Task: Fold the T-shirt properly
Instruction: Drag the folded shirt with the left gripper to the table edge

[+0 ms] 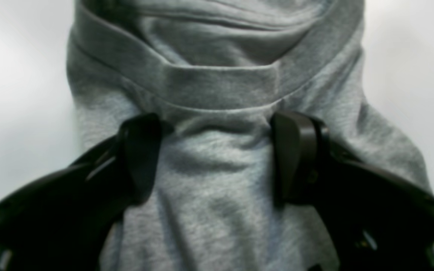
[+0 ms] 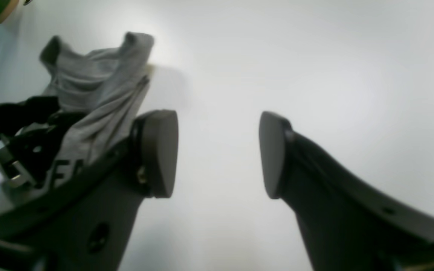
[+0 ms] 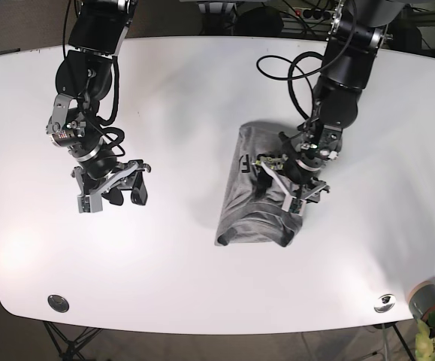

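Observation:
The heather-grey T-shirt point(image 3: 256, 199) lies bunched in a narrow folded heap right of the table's middle, with black lettering point(image 3: 245, 162) at its upper left edge. My left gripper point(image 3: 295, 189) is open and sits low over the heap's right side. In the left wrist view its fingers point(image 1: 141, 158) stand wide apart with grey fabric point(image 1: 217, 86) and a hem band between and beyond them. My right gripper point(image 3: 116, 194) is open and empty over bare table at the left. In the right wrist view point(image 2: 217, 154) the shirt point(image 2: 96, 82) shows at the left.
The white table point(image 3: 202, 90) has a curved front edge. Two round metal discs point(image 3: 58, 302) point(image 3: 385, 302) sit near the front corners. A small pot with a plant point(image 3: 427, 301) stands off the front right corner. Cables point(image 3: 300, 68) hang along the right-hand arm.

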Robot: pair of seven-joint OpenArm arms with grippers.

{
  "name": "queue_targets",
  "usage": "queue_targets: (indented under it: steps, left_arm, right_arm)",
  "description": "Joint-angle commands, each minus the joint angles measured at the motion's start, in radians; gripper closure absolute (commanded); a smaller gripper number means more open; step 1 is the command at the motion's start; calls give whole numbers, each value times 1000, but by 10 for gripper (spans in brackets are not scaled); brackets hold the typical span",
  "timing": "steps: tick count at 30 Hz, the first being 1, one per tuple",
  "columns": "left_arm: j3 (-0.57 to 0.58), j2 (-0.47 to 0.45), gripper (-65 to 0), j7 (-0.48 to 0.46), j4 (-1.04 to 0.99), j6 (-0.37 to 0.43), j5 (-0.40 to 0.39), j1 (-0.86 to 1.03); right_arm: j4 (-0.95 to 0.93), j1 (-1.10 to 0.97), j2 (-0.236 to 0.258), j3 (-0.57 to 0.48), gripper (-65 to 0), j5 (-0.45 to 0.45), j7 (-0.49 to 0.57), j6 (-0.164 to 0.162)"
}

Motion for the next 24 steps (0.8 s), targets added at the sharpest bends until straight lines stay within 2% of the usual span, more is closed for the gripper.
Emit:
queue_targets:
  steps: [1, 12, 18, 24]
  left_arm:
    - [-52, -62, -422, 107, -19, 2, 46, 17]
    - [-309, -268, -421, 247, -79, -164, 47, 96]
    - [-410, -355, -421, 290, -85, -170, 49, 126]
    - [-448, -432, -424, 290, -87, -171, 49, 167]
  right_arm:
    - [20, 22, 7, -31, -328, 12, 26, 9]
    - [20, 17, 9, -121, -328, 9, 26, 3]
    - [20, 14, 9, -149, -328, 10, 28, 3]
    - [20, 14, 9, -149, -328, 9, 28, 6]
